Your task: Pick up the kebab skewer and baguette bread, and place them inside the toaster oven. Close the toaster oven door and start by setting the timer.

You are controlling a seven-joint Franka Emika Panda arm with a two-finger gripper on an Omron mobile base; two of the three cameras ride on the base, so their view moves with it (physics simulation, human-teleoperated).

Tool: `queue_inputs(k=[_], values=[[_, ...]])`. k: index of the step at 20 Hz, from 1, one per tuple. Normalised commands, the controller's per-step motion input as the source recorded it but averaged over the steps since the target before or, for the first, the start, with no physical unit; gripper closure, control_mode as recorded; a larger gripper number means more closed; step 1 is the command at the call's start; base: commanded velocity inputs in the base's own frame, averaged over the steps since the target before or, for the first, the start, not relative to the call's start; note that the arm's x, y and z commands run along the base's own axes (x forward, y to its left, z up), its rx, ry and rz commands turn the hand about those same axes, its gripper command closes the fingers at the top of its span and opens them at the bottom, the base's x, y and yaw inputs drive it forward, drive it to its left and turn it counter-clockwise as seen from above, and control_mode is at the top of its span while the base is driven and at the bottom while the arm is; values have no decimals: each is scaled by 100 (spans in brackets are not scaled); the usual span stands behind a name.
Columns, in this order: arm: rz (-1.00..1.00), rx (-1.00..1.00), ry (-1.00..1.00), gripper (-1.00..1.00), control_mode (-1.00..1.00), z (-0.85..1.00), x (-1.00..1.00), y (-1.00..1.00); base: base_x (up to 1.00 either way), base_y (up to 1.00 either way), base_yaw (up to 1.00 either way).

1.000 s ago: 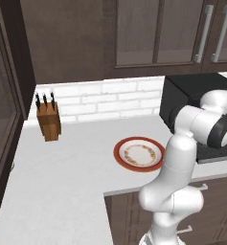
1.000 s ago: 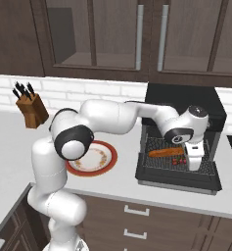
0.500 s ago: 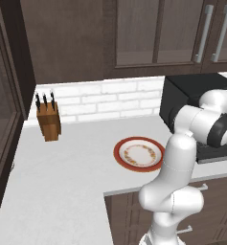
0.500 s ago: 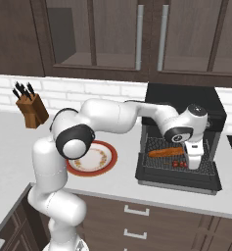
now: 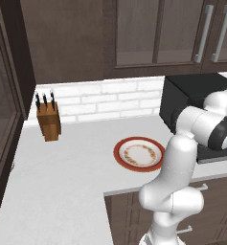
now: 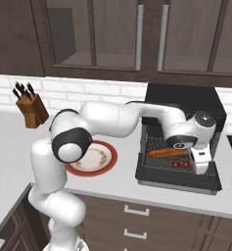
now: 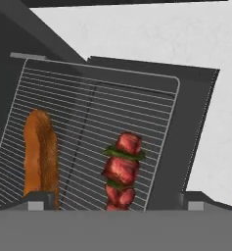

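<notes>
I see my pincer [image 7: 115, 203] open and empty, skewer [image 7: 122, 170] between its 2 fingers, baguette [image 7: 40, 155] by one finger.

Even, soft rendered light fills all three views, with no glare and only faint shadows. In the left base view the white table [image 5: 62, 162] is bright, while the cabinets [image 5: 134, 33] toward 12 o'clock stay dim and brown. The right base view shows a soft highlight on the arm [image 6: 112, 117]. The hand view is slightly soft and pixelated; the wire rack [image 7: 112, 117] lines blur toward 6 o'clock.
</notes>
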Motion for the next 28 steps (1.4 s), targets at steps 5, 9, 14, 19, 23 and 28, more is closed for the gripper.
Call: queue_inputs(k=[5,9,14,19,23,28], values=[[29,-10,-21,-100,-100,0,-10,-17,0,0,0],[18,-31,-14,-100,-100,0,-11,0,0,0,0],[25,-35,-13,-100,-100,0,-31,-1,0,0,0],[19,-33,-7,-100,-100,0,-11,28,0,0,0],[30,-23,-5,-100,-100,-2,-26,14,0,0,0],[21,-18,-2,-100,-100,6,-10,36,0,0,0]])
